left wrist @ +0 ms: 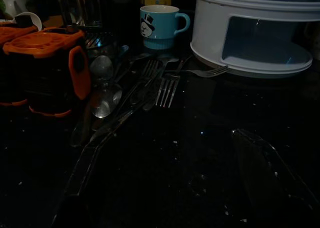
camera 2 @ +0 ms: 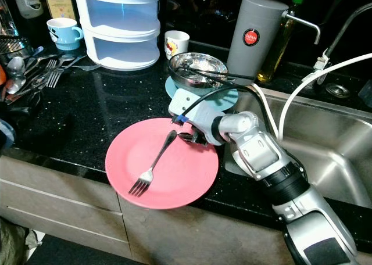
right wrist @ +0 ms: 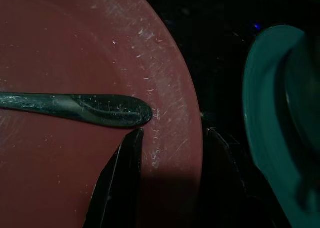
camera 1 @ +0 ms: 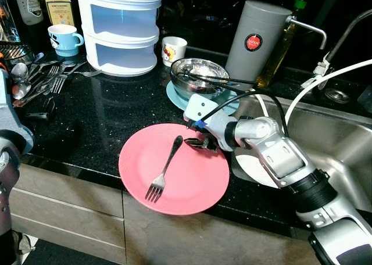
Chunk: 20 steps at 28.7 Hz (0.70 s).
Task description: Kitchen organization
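Fork on pink plate, right gripper spread at plate rim

Steel fork [camera 1: 165, 168] flat on round pink plate [camera 1: 197, 189], handle end toward right gripper [camera 1: 196, 143]. Fingers [right wrist: 117, 180] apart, low over plate's rim, just beside handle tip, pinching nothing. Close behind: steel bowl [camera 1: 199, 74] on teal plate [camera 1: 174, 96], sink [camera 1: 343, 154] alongside. Loose cutlery pile [left wrist: 150, 85], blue mug [left wrist: 160, 25], white tiered container [camera 1: 121, 27] well apart. Left gripper: cannot tell.

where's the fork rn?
The fork lies on the pink plate at the counter's front edge in the head views, tines toward the robot, handle end just beside the right gripper, with the steel bowl behind.
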Motion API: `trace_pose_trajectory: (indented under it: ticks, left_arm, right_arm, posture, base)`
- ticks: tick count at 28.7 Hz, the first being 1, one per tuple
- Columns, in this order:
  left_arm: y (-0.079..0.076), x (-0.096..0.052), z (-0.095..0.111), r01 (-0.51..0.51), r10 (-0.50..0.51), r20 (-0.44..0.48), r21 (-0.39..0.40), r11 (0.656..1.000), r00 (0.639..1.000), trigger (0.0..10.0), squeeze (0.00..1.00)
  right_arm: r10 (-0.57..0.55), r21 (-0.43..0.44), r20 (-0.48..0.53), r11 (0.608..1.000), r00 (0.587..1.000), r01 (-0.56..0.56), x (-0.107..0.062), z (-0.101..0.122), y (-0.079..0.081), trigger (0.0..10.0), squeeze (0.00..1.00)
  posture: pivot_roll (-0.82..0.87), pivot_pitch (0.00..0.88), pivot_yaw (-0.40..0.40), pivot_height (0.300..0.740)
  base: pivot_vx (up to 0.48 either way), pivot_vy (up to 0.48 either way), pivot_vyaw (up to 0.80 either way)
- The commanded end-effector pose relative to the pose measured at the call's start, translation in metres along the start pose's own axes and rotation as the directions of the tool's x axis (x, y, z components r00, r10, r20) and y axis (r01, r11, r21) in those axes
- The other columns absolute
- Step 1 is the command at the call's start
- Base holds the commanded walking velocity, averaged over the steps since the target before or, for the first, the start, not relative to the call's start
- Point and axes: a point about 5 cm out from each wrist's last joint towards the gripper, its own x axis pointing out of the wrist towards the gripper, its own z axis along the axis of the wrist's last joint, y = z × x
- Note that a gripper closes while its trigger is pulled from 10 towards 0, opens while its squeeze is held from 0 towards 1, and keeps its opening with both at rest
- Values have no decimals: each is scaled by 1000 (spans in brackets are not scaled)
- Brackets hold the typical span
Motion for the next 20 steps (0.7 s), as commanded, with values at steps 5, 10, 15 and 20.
trace_pose_trajectory:
  ticks: [5, 10, 15, 20]
  left_arm:
    - [-10, 3, 0, 26, -26, 9, -5, 1000, 1000, 10000, 0]
    - [-23, 3, 4, 109, -108, 38, -28, 994, 993, 10000, 0]
    - [-41, -1, 11, 253, -249, 79, -44, 967, 965, 10000, 0]
    - [-53, -7, 13, 387, -383, 77, -34, 922, 920, 10000, 0]
  right_arm:
    - [-147, 29, -6, 989, 989, 148, -2, -1, -21, 10000, 0]
    - [-103, 95, 106, 991, 989, 93, -9, 8, -21, 10000, 0]
    - [9, 114, 243, 993, 970, -38, -19, 18, -12, 10000, 0]
    - [146, 78, 357, 980, 923, -185, -32, 24, 2, 10000, 0]
  posture:
    - [144, 0, -100, 740]
    - [146, 0, -98, 740]
    - [143, 0, -95, 740]
    - [141, 0, -91, 740]
  base:
    - [0, 0, 0]
    - [0, 0, 0]
    - [0, 0, 0]
    - [0, 0, 0]
